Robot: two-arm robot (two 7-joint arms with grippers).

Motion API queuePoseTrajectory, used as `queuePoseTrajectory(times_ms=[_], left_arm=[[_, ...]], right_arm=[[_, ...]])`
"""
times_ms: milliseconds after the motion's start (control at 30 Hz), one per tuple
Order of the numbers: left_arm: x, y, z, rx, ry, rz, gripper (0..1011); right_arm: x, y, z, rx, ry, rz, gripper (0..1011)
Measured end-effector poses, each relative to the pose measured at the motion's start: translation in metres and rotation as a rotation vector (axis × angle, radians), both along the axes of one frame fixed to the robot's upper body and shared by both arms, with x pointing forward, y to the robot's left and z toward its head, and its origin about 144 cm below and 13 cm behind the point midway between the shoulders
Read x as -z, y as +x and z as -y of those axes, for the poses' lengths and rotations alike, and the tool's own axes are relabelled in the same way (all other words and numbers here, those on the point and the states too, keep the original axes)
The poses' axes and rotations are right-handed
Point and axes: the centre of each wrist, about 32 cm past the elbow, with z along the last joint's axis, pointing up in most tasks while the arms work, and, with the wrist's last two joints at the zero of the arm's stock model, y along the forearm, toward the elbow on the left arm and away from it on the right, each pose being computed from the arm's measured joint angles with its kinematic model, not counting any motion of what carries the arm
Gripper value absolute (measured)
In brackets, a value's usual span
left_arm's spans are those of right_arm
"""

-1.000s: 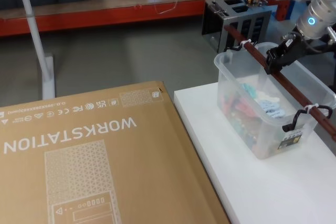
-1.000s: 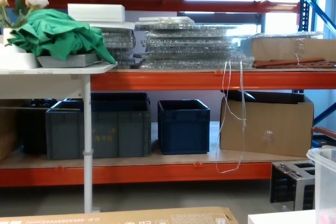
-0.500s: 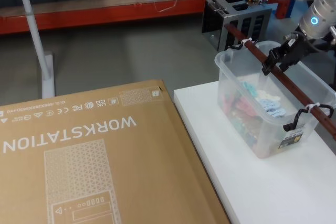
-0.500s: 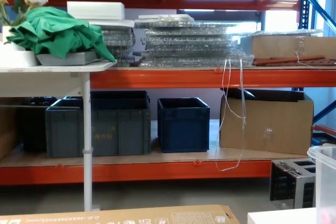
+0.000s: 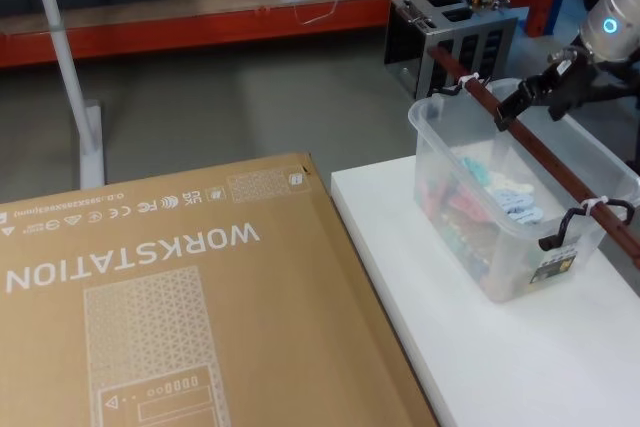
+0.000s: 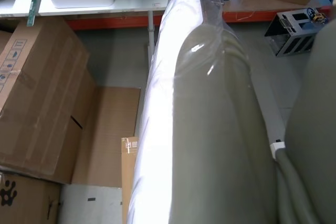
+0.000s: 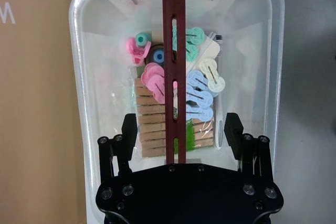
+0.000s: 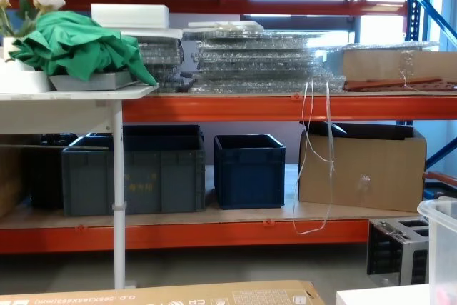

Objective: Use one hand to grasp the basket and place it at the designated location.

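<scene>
The basket (image 5: 452,169) is a clear plastic bin standing on the white table (image 5: 480,367) at the right. A thin reddish-brown bar handle (image 5: 548,162) runs along its top. Pastel clips (image 7: 199,90) and wooden pegs lie inside. My right gripper (image 5: 526,101) hovers above the far half of the handle. In the right wrist view the right gripper (image 7: 181,124) is open, with one finger (image 7: 129,127) on each side of the handle (image 7: 176,35) and clear of it. A corner of the basket (image 8: 439,248) shows in the chest view. The left arm is parked, wrapped in plastic (image 6: 199,129).
A large cardboard box (image 5: 170,317) marked WORKSTATION lies against the table's left edge. A grey metal box (image 5: 450,32) stands on the floor behind the basket. A white pole (image 5: 65,67) rises at the far left. Orange shelving holds dark blue crates (image 8: 250,169).
My right gripper has opened over the handle. The basket has stayed where it was.
</scene>
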Motion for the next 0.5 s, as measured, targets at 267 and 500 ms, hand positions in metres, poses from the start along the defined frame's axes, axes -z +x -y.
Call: queuePoseTrajectory(times_ms=[267,500], left_arm=[[0.0,0.0,0.0,0.0,0.001,0.0,0],[0.0,0.0,0.0,0.0,0.0,0.0,0]], right_arm=[[-0.014,-0.006,0.002,0.005,0.016,0.032,1000],[-0.024,-0.01,0.004,0.01,0.023,0.058,1000]])
